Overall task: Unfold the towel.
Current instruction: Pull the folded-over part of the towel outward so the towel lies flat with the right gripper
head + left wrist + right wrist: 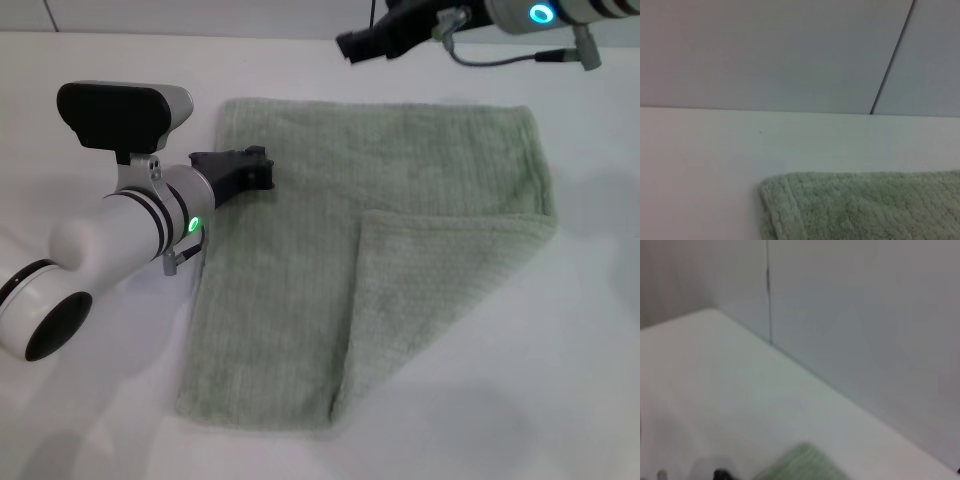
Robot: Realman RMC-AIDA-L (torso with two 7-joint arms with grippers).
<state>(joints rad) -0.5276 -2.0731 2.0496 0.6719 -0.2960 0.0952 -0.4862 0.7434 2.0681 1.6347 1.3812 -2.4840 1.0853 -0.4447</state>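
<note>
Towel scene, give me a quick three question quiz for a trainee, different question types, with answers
1. True or false: the towel lies fully flat, with no fold.
2. Which pincer is over the towel's left edge? A) left B) right
3. Fill in: the folded flap covers the towel's near ____ corner.

Key:
1. False; a flap lies folded over it.
2. A; the left pincer is there, the right pincer hangs beyond the far edge.
3. right

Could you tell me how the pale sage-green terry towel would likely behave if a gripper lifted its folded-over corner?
The pale sage-green terry towel would probably drape limply, since its folded flap lies flat. Its ribbed pile looks grippy, not slippery.
</note>
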